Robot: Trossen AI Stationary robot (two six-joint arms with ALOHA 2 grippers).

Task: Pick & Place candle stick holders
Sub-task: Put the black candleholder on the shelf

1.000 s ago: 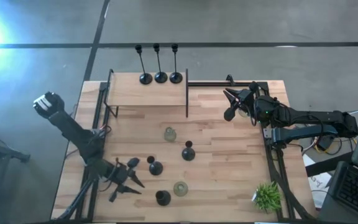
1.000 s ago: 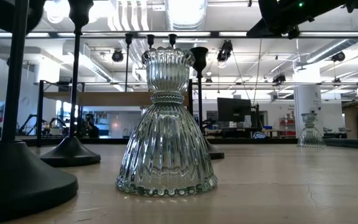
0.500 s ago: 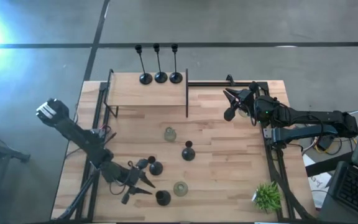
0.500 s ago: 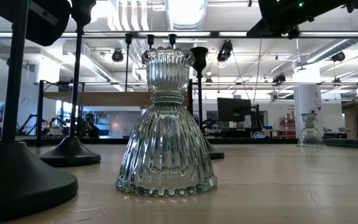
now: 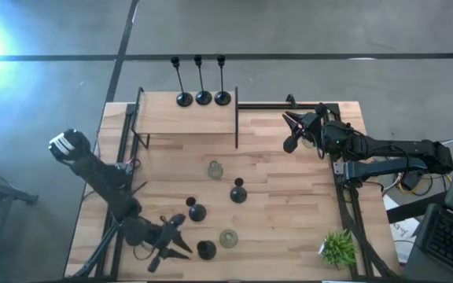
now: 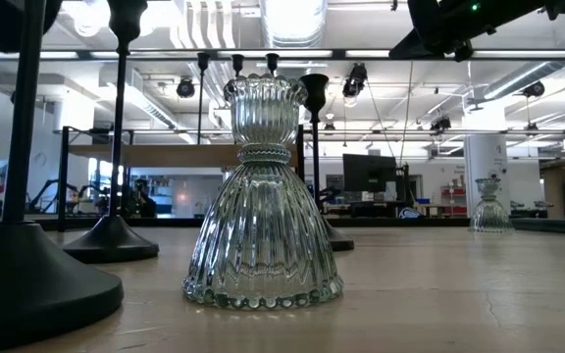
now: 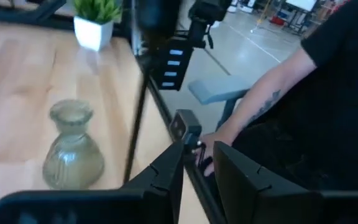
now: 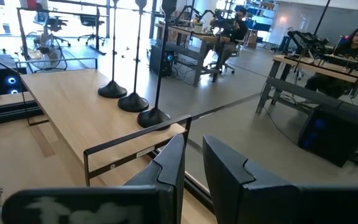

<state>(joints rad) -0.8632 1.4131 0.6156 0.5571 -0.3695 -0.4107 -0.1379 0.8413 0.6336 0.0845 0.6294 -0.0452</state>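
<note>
Three tall black candle stick holders (image 5: 203, 96) stand by their round bases on the raised shelf at the far side. On the table stand three tall black holders (image 5: 238, 191), (image 5: 197, 212), (image 5: 205, 250) and three glass holders (image 5: 215, 169), (image 5: 228, 237). My left gripper (image 5: 175, 238) is partly open and empty at the near left, just left of the nearest black holder. Its wrist view shows that holder's thin stem (image 7: 138, 112) and a glass holder (image 7: 73, 149) ahead of the fingers. My right gripper (image 5: 292, 131) is nearly closed, held above the far right of the table.
A small green plant (image 5: 338, 248) stands at the near right corner. A black frame rail (image 5: 237, 118) edges the raised shelf. A person's arm (image 7: 272, 106) shows beyond the table's near side. The low view shows a glass holder (image 6: 263, 196) and black bases (image 6: 27, 275) close by.
My left gripper has moved toward the table's right and near edges, closing in on the black holder nearest the front edge. It has partly closed. No holder has moved.
</note>
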